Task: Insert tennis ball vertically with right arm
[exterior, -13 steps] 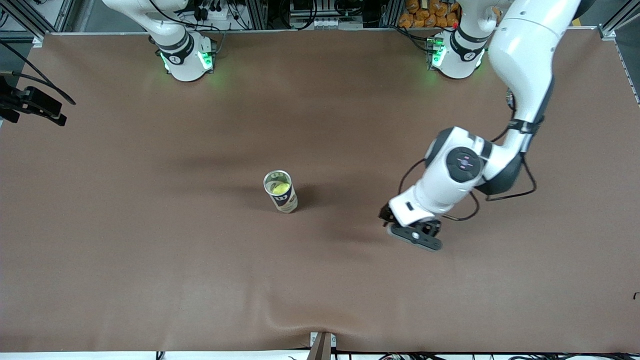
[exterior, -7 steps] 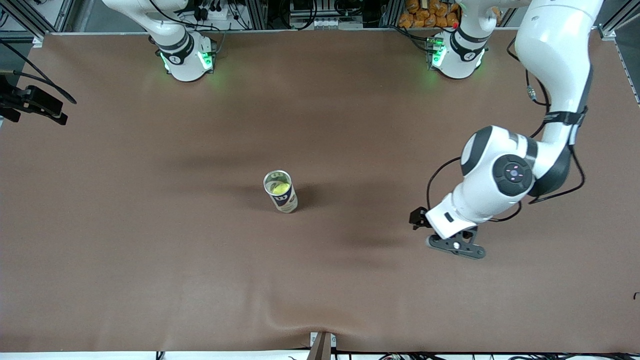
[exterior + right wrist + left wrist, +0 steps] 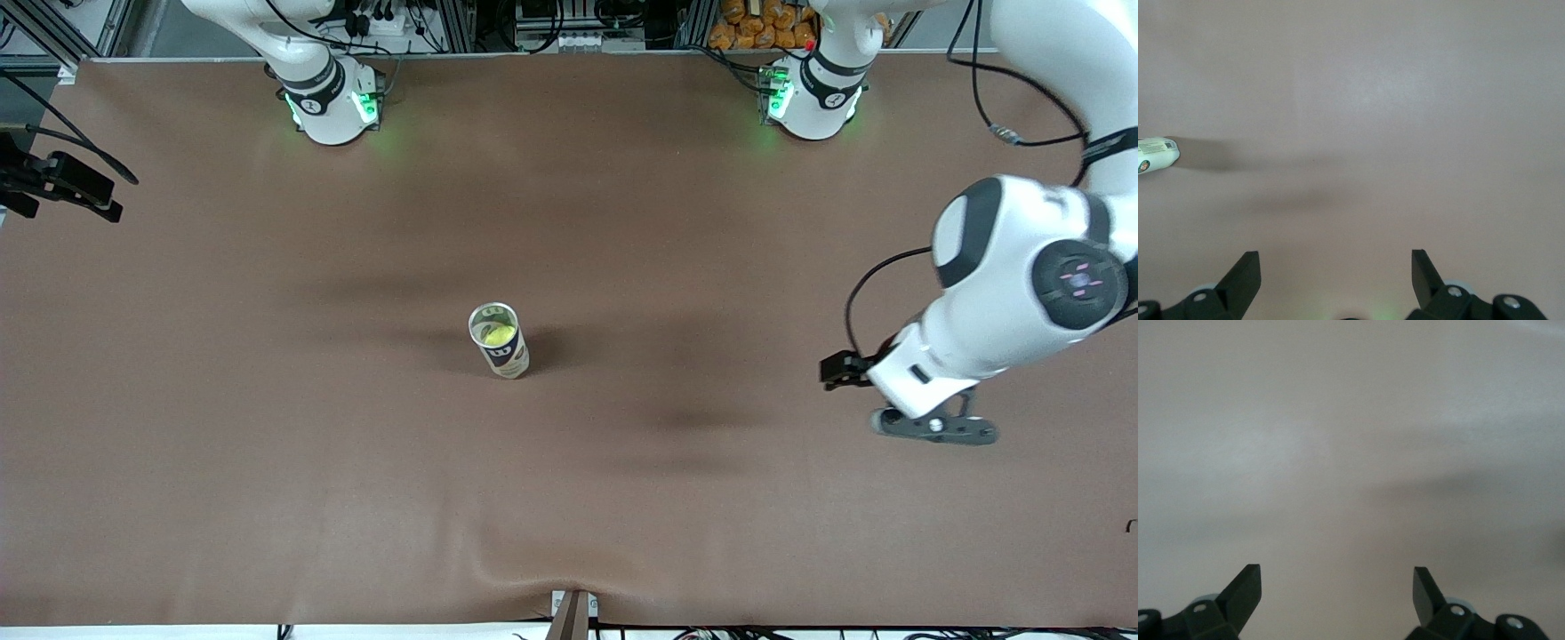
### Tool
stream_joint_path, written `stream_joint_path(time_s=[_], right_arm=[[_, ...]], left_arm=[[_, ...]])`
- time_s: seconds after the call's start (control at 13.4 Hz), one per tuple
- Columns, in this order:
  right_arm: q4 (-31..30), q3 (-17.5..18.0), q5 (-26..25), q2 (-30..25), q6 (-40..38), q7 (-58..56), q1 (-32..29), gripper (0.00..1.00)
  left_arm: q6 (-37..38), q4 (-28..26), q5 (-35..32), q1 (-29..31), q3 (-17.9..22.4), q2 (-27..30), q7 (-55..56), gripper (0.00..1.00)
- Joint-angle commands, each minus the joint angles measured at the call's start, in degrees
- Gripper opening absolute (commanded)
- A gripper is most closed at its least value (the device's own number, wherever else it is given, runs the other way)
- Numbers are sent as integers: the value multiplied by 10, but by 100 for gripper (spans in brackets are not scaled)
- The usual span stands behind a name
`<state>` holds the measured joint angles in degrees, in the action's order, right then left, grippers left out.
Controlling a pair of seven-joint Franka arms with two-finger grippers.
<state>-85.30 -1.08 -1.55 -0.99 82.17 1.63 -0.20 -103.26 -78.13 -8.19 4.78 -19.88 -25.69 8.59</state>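
My tennis ball [image 3: 499, 334] already sits inside an upright, open-topped ball can [image 3: 500, 341] at the middle of the brown worktop [image 3: 267, 400], so the insertion looks done. I judge the ball light, springy and fuzzy, easy to pinch across its middle; the thin can seems tippy and best held around its wall. My right hand [image 3: 1336, 280] is open and empty, up over bare worktop, with the can's base at the edge of its view. My left hand [image 3: 929, 427] is open and empty too, over the worktop toward the left arm's end. The mat-covered surface is slightly rippled along its near edge. Equipment racks line the edge by the arm bases.
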Motion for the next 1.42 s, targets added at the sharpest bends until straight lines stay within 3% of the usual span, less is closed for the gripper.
stream_joint_path(time_s=[0.0, 0.15, 0.22, 0.45, 0.75, 0.97, 1.35], right_arm=[[13, -5, 3, 6, -6, -6, 8, 100], [13, -5, 3, 6, -6, -5, 8, 100], [12, -5, 3, 6, -6, -6, 8, 100], [12, -4, 3, 6, -6, -6, 12, 100], [12, -4, 3, 6, -6, -5, 12, 100], [11, -3, 5, 6, -6, -5, 12, 100], [11, -5, 27, 6, -2, -7, 7, 100]], left_arm=[[30, 4, 12, 30, -5, 38, -2, 100], [31, -4, 27, 36, 9, 85, -3, 100], [38, -13, 38, 30, 35, 112, -4, 100], [121, -21, 67, 19, 89, 164, -10, 100], [126, -111, 108, -27, 167, 252, -30, 100], [125, -165, 107, -43, 175, 301, -31, 100], [126, -193, 99, -49, 159, 335, -31, 100]])
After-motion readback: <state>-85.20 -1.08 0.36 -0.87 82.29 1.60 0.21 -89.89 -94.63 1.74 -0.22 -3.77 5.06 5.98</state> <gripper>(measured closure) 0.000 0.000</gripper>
